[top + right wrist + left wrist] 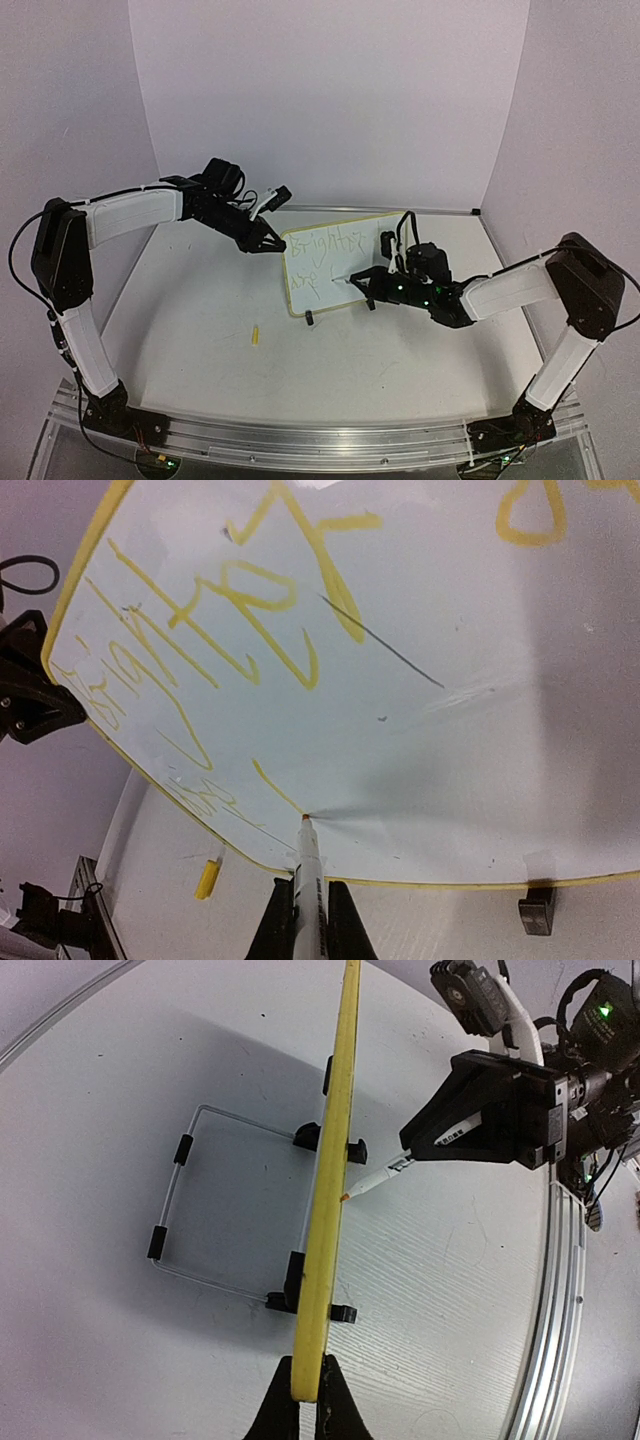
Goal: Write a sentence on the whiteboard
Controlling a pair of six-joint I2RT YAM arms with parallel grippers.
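I keep the whiteboard (335, 262) standing on the table (200, 330), centre of the overhead frame. My left tool (308, 1405) pinches its yellow edge to steady it. My right tool (308, 920) grips the marker (306, 855), whose tip touches the board's lower middle, continuing the sentence (230, 630).

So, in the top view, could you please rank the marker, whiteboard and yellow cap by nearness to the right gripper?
1. marker, in the jaws of the right gripper.
2. whiteboard, just left, touching the tip.
3. yellow cap, farther left on the table.
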